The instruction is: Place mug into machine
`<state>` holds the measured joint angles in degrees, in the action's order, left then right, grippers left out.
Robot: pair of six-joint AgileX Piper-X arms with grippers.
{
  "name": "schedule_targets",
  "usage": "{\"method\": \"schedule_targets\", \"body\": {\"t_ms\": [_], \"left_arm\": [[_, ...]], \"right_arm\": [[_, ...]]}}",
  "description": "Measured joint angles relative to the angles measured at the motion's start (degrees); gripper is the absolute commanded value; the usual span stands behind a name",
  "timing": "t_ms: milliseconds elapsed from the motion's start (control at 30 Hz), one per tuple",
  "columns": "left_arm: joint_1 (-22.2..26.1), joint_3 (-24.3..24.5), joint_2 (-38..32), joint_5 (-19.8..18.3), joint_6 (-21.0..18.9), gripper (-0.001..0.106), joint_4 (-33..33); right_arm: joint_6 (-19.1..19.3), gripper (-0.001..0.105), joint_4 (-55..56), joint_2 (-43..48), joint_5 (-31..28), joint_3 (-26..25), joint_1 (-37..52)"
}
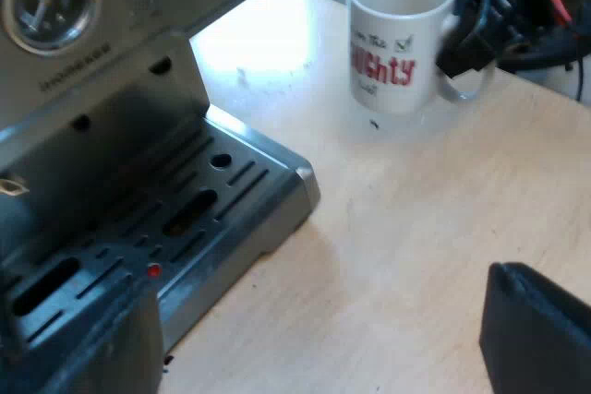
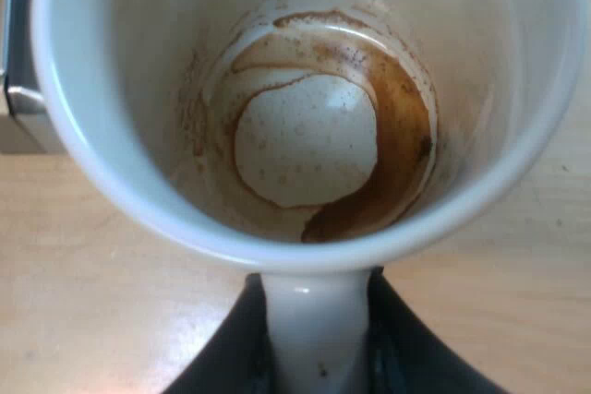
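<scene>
My right gripper (image 2: pixel 319 343) is clamped on the handle of the mug (image 1: pixel 402 39) — it stands on the table (image 1: pixel 416 228), apart from the espresso machine (image 1: pixel 111 89) — my left gripper (image 1: pixel 314 339) hangs with its fingers spread apart.

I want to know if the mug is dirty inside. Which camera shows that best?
The right wrist view. It looks straight down into the mug, showing brown rings on its bottom, with the right gripper holding its handle. The left wrist view shows the mug's outside and red lettering, on the table near the machine.
</scene>
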<state>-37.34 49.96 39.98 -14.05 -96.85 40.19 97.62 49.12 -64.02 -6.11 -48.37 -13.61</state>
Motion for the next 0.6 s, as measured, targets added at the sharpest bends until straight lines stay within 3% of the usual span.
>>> {"method": "schedule_targets", "body": {"t_ms": [267,600], "left_arm": [[0.0,0.0,-6.2,2.2,-0.2,0.072,6.2],[0.0,0.0,-11.2,3.4,-1.5,0.072,10.9]], "right_arm": [[0.0,0.000,5.2,6.9,-0.8,0.0,-7.2],[-5.8,0.000,8.6,10.8,-0.9,0.0,-19.1]]}}
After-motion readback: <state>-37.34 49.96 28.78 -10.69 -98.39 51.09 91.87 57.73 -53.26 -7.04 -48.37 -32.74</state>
